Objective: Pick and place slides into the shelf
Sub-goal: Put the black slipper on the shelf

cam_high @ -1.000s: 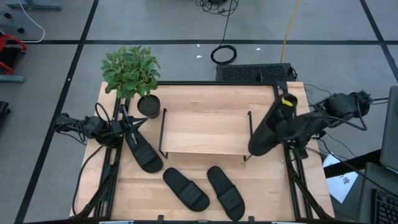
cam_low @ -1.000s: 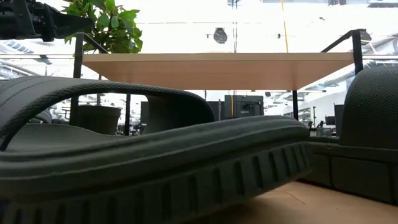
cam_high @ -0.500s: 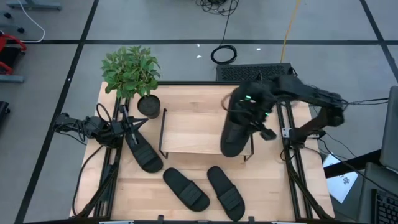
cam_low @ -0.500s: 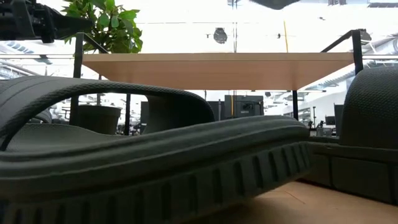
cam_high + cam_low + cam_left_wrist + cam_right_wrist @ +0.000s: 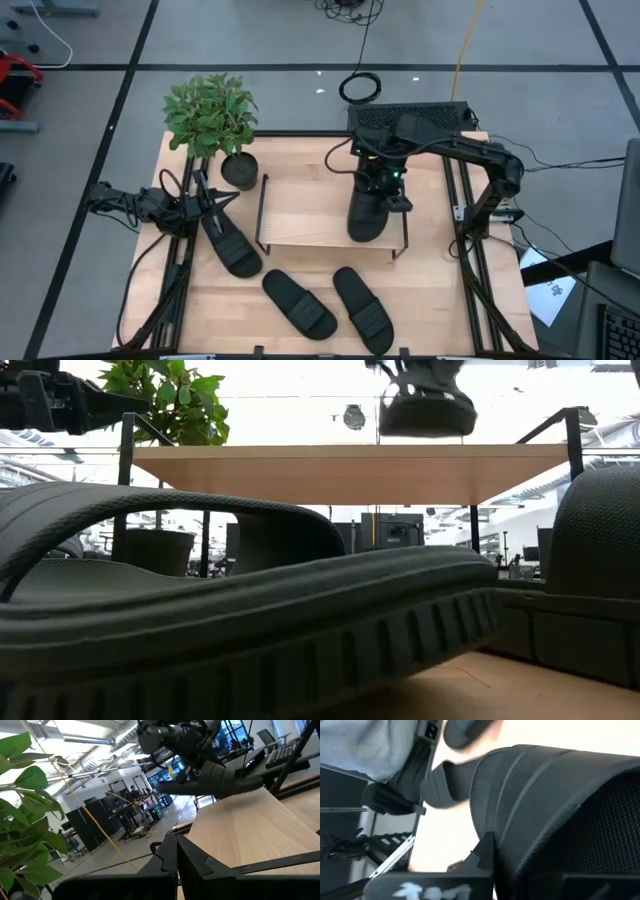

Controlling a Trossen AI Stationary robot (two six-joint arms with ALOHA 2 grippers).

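Note:
My right gripper (image 5: pixel 384 176) is shut on one black slide (image 5: pixel 367 212) and holds it over the right part of the shelf (image 5: pixel 315 215), a low rack with a light wooden top board. From table height that slide (image 5: pixel 425 408) shows a little above the board (image 5: pixel 350 460). Another slide (image 5: pixel 230 240) lies flat on the table left of the shelf. Two more slides (image 5: pixel 298 303) (image 5: pixel 362 308) lie in front of it. My left gripper (image 5: pixel 216 199) waits shut at the table's left side, above the left slide, holding nothing. My right gripper grips the slide by the edge of its strap, coming from above and slanting down. In the right wrist view a dark finger (image 5: pixel 487 862) lies against the slide's strap. The slide is lifted clear, its free end (image 5: pixel 250 781) toward the table's near edge.
A potted plant (image 5: pixel 208 112) in a black round pot (image 5: pixel 239 168) stands at the far left corner, beside the shelf's left wire frame (image 5: pixel 262 210). Black frame rails (image 5: pixel 470 250) run along the table's left and right sides. Bare tabletop (image 5: pixel 440 300) lies near the right front.
My right gripper has swung from the table's right edge leftward and over the shelf, sinking and tipping further down. The slide has gone with it. It stays lifted and has turned about, so it now lies lengthwise from far to near above the top board.

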